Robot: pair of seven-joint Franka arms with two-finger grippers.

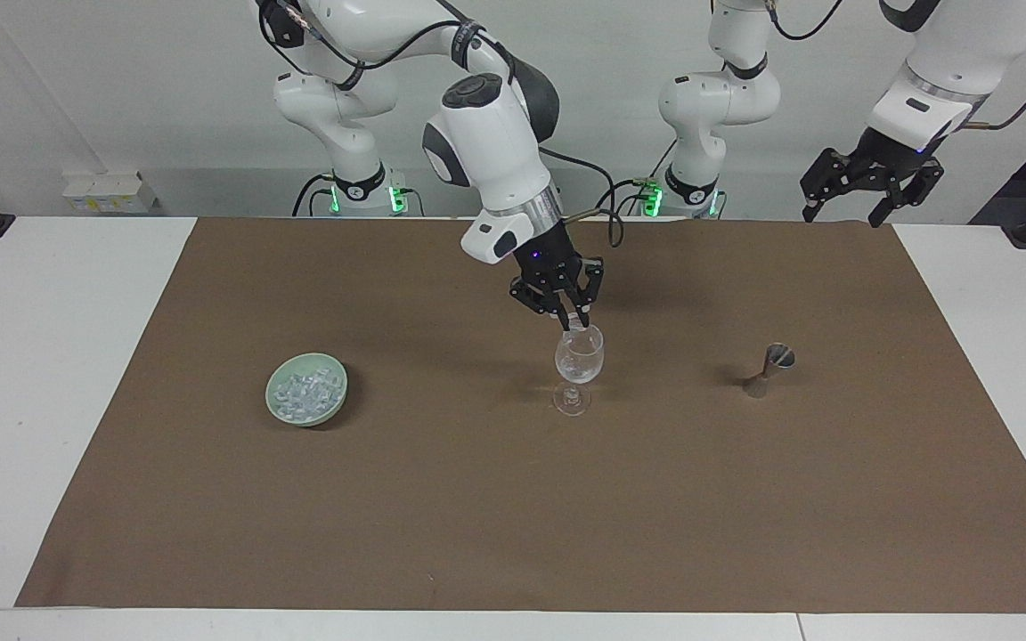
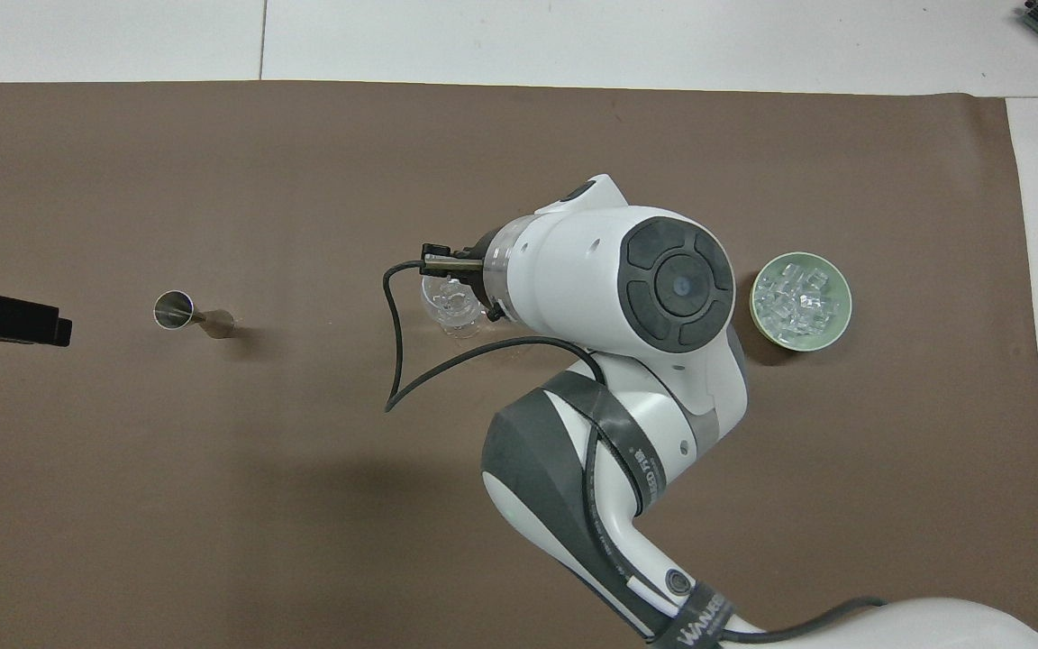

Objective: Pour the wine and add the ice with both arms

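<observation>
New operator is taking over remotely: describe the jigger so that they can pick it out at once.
On the brown mat, find the wine glass in the middle. The jigger stands beside it, toward the left arm's end: a small metal double cone, not clear and stemmed like the glass.

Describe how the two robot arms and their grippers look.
Both arms, right and left, have glossy white shells, dark grey joint caps, silver wrist rings and loose black cables. Each black two-finger gripper, right and left, has linked fingers. Green lights glow at the bases.
</observation>
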